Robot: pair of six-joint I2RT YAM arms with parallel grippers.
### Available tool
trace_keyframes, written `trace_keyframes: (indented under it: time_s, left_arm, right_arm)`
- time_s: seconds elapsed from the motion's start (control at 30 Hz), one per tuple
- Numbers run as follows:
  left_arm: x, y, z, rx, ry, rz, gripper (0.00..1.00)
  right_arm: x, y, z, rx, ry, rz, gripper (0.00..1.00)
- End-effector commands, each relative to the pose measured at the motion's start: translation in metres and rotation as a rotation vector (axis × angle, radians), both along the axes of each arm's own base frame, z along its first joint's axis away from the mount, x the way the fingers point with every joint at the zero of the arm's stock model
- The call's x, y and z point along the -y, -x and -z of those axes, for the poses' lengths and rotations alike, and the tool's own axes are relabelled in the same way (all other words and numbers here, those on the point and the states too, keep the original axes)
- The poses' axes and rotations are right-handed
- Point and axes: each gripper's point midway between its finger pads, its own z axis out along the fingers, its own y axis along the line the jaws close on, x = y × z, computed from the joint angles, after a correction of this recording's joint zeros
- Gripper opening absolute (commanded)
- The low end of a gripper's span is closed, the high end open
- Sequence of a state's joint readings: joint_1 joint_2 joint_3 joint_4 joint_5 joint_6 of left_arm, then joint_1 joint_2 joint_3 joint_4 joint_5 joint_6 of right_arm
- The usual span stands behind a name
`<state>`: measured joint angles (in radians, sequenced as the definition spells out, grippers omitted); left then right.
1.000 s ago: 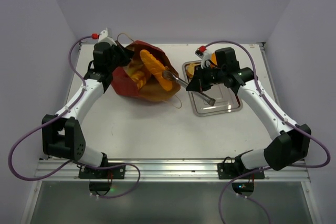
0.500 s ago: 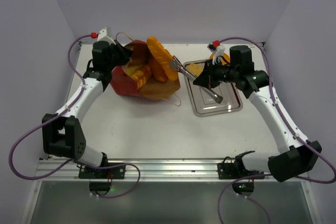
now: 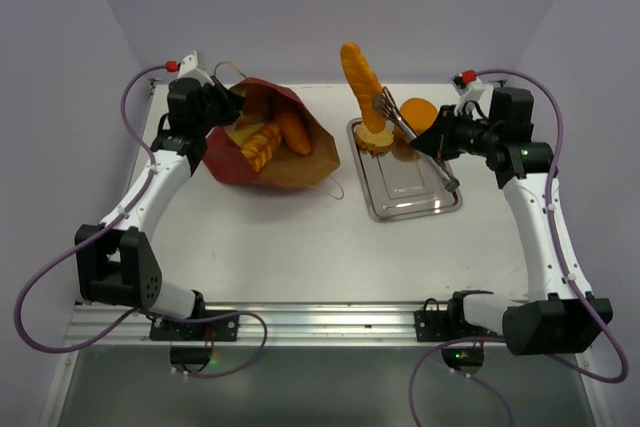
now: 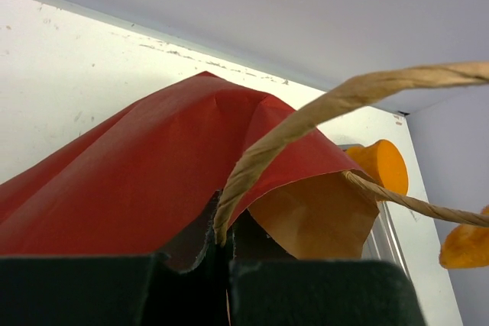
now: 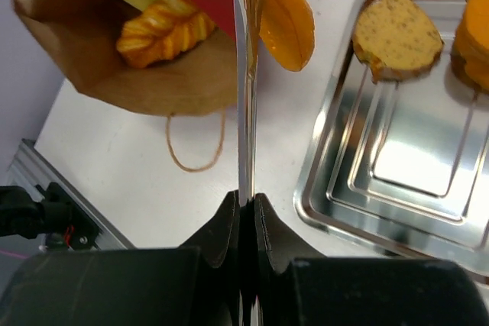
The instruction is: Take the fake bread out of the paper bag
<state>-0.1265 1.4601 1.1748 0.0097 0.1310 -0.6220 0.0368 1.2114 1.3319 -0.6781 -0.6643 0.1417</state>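
top external: loaf (image 3: 358,82) in tongs (image 3: 405,125)

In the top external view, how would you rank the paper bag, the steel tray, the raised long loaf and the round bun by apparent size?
1. paper bag
2. steel tray
3. long loaf, held nearer the camera, so it may look bigger than it is
4. round bun
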Motion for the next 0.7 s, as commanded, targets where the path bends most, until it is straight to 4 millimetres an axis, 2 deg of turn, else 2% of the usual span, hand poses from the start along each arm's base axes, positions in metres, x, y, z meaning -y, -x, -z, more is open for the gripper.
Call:
trace_keyframes:
  time_s: [0.0,0.07,0.1,0.13,0.23,0.4,0.67]
  left_arm:
    - [-0.010,0.007,-0.044,0.109,-0.046,0.003,0.00]
    - [-0.012,0.014,-0.043,0.090,-0.061,0.007,0.00]
    - [-0.012,0.015,-0.044,0.094,-0.065,0.008,0.00]
    - [-0.013,0.017,-0.046,0.099,-0.067,0.010,0.00]
    - [-0.015,0.022,-0.045,0.099,-0.079,0.015,0.00]
    - [-0.016,0.026,-0.039,0.097,-0.078,0.023,0.00]
    - [-0.017,0.029,-0.034,0.096,-0.073,0.036,0.00]
  right_arm:
    - [0.018,0.005,0.026,-0.031,0.087,0.009,0.00]
    - [0.025,0.008,0.046,-0.074,0.133,0.025,0.00]
    - [0.039,0.007,0.055,-0.072,0.182,0.037,0.00]
    - [0.044,0.010,0.064,-0.089,0.201,0.042,0.00]
    - [0.061,0.016,0.082,-0.114,0.286,0.057,0.00]
    - [0.089,0.024,0.100,-0.129,0.442,0.077,0.00]
    - [0.119,0.029,0.126,-0.179,0.611,0.089,0.00]
